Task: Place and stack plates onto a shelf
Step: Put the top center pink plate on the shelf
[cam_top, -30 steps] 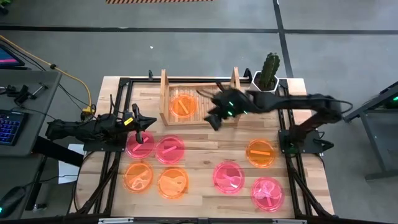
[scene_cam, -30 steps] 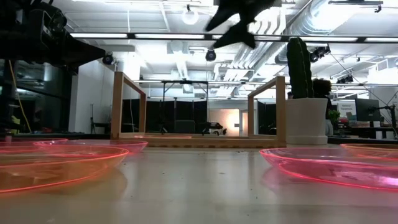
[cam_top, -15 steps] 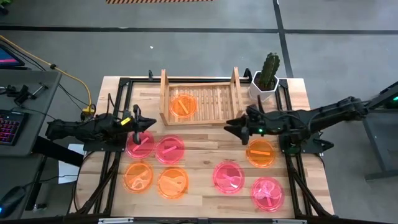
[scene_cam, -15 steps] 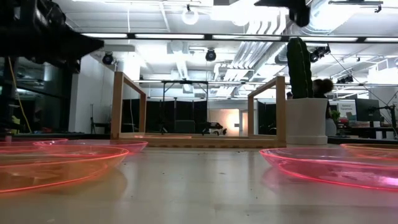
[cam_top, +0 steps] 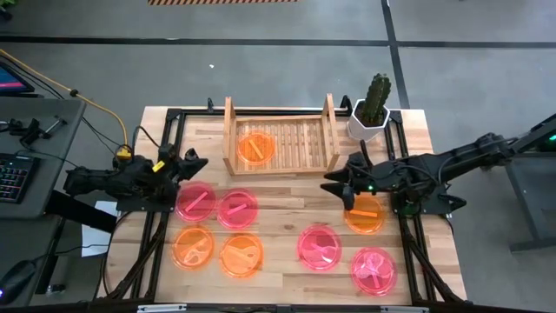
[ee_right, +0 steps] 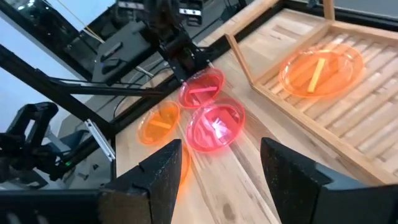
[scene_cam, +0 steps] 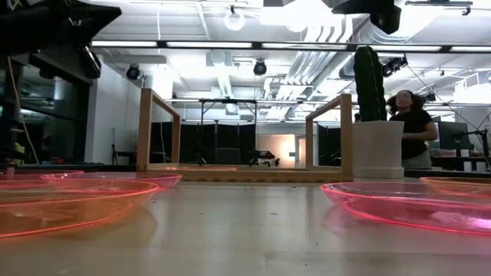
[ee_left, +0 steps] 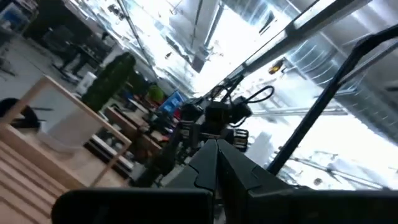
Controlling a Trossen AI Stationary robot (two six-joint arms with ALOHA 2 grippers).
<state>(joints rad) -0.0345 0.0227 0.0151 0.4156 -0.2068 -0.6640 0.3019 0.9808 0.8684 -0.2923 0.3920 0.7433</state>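
The light-wood shelf [cam_top: 295, 143] stands at the table's far middle, with one orange plate [cam_top: 255, 148] lying flat on the left half of its slatted base. Seven more plates lie flat on the table: two pink [cam_top: 196, 202] [cam_top: 237, 209] and two orange [cam_top: 193, 246] [cam_top: 241, 256] on the left, two pink [cam_top: 320, 246] [cam_top: 373, 268] and one orange [cam_top: 365, 219] on the right. My right gripper [cam_top: 333, 184] [ee_right: 217, 180] hovers open just left of that right orange plate. My left gripper [cam_top: 198, 159] [ee_left: 217, 155] is shut, raised beyond the far-left pink plate.
A cactus in a white pot [cam_top: 372, 109] stands right of the shelf's right side board [cam_top: 330, 109]. Black frame rails [cam_top: 169, 156] run along both table sides. In the low view a person [scene_cam: 414, 130] stands in the room behind the pot.
My right gripper has swung from above the shelf's right half toward the table's right and near side, ending beside the right orange plate. My left gripper has risen, staying just beyond the far-left pink plate. No plate has moved.
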